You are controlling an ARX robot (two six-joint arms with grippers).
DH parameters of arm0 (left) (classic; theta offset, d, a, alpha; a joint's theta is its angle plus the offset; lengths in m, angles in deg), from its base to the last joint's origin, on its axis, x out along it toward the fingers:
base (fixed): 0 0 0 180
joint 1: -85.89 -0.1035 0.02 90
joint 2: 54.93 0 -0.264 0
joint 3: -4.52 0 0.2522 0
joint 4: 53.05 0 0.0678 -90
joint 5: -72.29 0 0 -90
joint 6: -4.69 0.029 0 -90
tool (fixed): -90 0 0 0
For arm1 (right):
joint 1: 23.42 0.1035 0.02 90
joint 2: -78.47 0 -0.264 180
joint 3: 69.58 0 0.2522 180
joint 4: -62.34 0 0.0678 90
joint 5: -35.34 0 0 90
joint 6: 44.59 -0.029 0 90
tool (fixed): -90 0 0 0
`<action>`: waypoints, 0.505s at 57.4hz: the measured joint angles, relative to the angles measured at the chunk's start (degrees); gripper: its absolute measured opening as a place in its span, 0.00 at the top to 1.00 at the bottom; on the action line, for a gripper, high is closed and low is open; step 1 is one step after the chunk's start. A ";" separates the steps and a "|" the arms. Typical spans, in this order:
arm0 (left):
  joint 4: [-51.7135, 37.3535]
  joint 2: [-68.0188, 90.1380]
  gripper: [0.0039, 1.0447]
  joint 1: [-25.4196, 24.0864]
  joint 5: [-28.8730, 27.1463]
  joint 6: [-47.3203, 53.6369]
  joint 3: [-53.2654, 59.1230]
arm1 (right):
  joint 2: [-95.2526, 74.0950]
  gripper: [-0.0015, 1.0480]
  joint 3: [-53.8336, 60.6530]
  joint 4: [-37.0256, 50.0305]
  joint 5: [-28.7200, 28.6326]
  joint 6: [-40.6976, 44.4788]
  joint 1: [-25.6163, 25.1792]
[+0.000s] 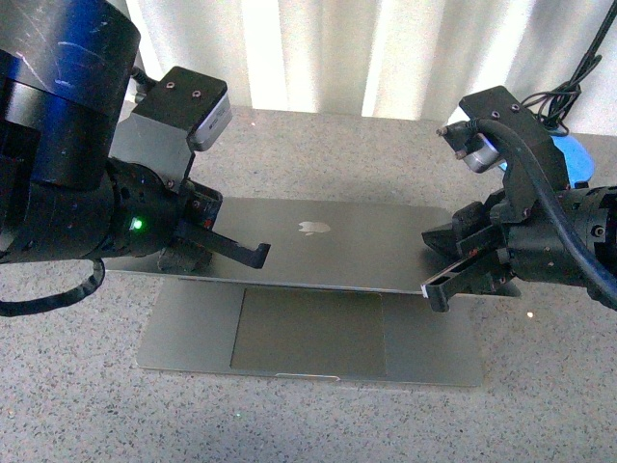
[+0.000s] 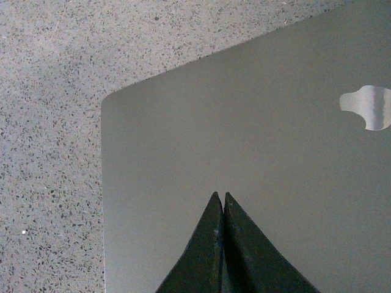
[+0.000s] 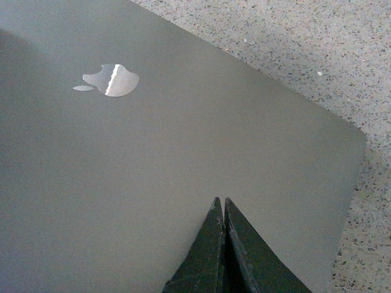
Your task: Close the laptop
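Item: laptop (image 1: 313, 270), grey metal, flat on the speckled bench (image 1: 308, 424) between our two arms. We place everything else by the logo (image 1: 310, 229) on its lid (image 3: 183, 171).

Lid: lowered nearly flat, logo facing up, screen and keys hidden beneath it. Its front edge stands apart from the base, so the trackpad (image 1: 308, 333), nearer us than the logo, is uncovered. We judge the closing mostly done, with a last press wanting.

Left gripper (image 1: 258, 253): left of the logo, over the lid near its front edge. Fingers (image 2: 244, 256) pressed tight together, nothing between them. We take this as a blunt pushing tool, not a grasp.

Right gripper (image 1: 432, 287): right of the logo, at the lid's front corner, likewise closed up and empty. One on each side, we suppose, so the lid goes down level without twisting.

Contact with the lid: likely, though we cannot confirm it.
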 joint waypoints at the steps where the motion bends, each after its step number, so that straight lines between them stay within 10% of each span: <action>1: -0.09 0.02 0.97 0.00 0.00 -0.02 0.07 | -0.02 0.99 0.00 0.00 0.00 0.00 -0.02; 29: -2.80 2.19 0.97 0.39 0.46 -2.80 1.46 | -2.25 0.99 0.61 1.49 0.00 0.02 -0.39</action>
